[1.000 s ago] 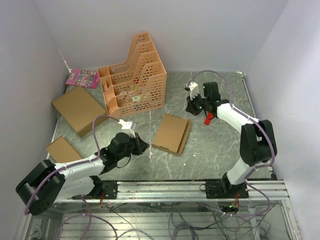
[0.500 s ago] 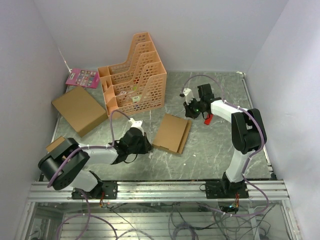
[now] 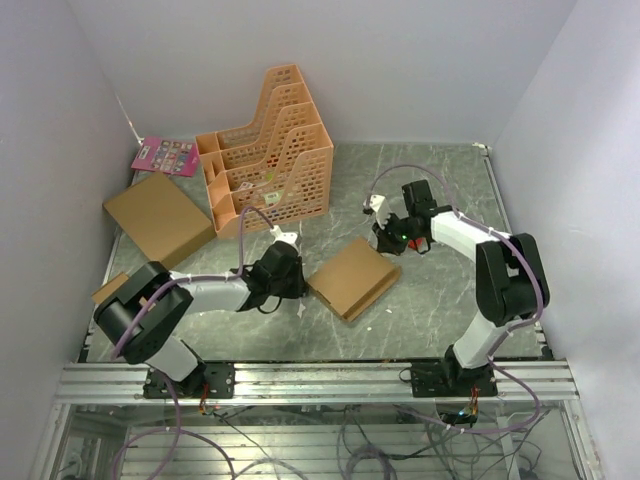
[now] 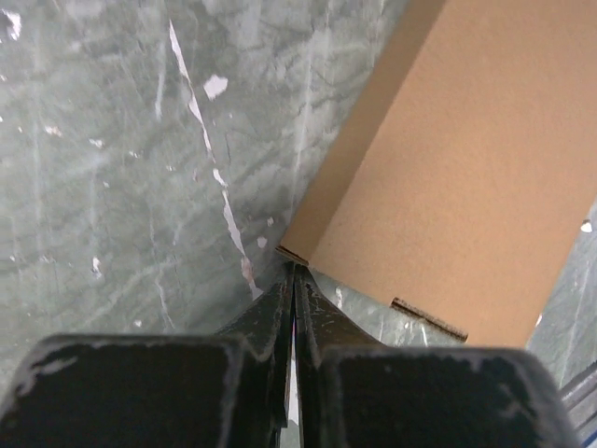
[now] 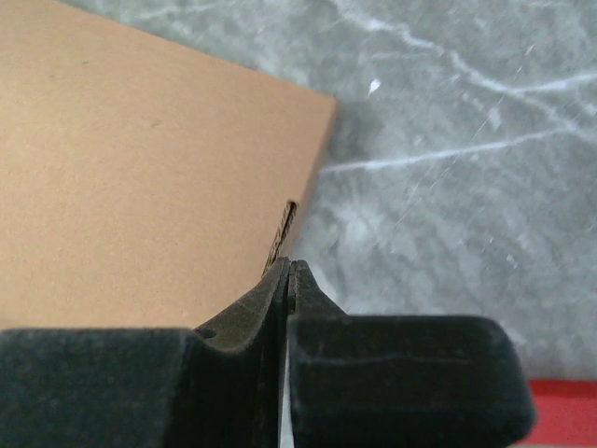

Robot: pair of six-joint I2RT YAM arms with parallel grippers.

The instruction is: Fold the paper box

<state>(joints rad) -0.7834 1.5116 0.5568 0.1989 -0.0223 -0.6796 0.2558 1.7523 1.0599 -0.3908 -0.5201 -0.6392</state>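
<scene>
Paper box (image 3: 352, 278) lying flat on the worktop (image 3: 440, 300) between the two arms, lid down, no flap standing. Left fingers (image 4: 270, 327), pressed together and holding nothing, point at one corner of the box. Right fingers (image 5: 247, 313), likewise closed and empty, sit at the opposite edge beside a slot. Folding appears essentially complete; at most a tab remains to be tucked.
</scene>
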